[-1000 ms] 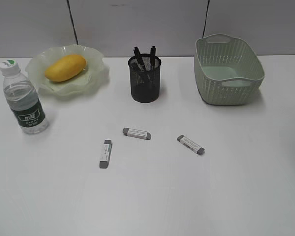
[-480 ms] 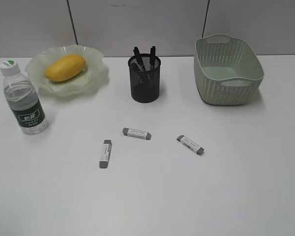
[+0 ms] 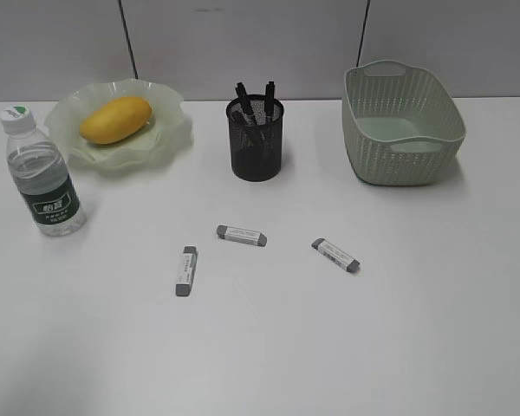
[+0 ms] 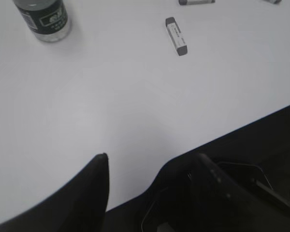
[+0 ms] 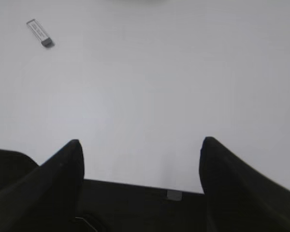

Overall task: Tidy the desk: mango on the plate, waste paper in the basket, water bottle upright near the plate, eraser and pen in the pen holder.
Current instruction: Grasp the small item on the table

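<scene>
The plain white flat surface (image 3: 260, 347) carries everything, and neither arm shows in the exterior view. At about ten o'clock from the middle of the surface sits the pale green translucent plate with a wavy ruffled rim (image 3: 169, 130), and the smooth yellow-orange oval mango (image 3: 114, 119) lies in it. Just beside the plate, toward eight o'clock from it, the small clear plastic water bottle with a white cap and dark green label (image 3: 43, 173) stands upright. At twelve o'clock the black metal mesh pen holder (image 3: 256, 139) stands with two dark pens (image 3: 268, 94) sticking out of its top. At two o'clock is the pale green rectangular basket with woven-look sides and cut-out handles (image 3: 403, 121); I cannot make out any paper in it. Three small grey-ended erasers in white sleeves lie apart from one another near the middle: the left eraser (image 3: 185, 271) pointing roughly twelve to six, the middle eraser (image 3: 241, 236) lying nearly nine to three, and the right eraser (image 3: 335, 256) slanting from ten to four. In the left wrist view the left pincer (image 4: 150, 166) hangs over the near edge of the surface, its jaws parted and nothing between them, the bottle and the left eraser well ahead at twelve o'clock. In the right wrist view the right pincer (image 5: 140, 150) is spread wide and holds nothing, with the right eraser far off at eleven o'clock.
</scene>
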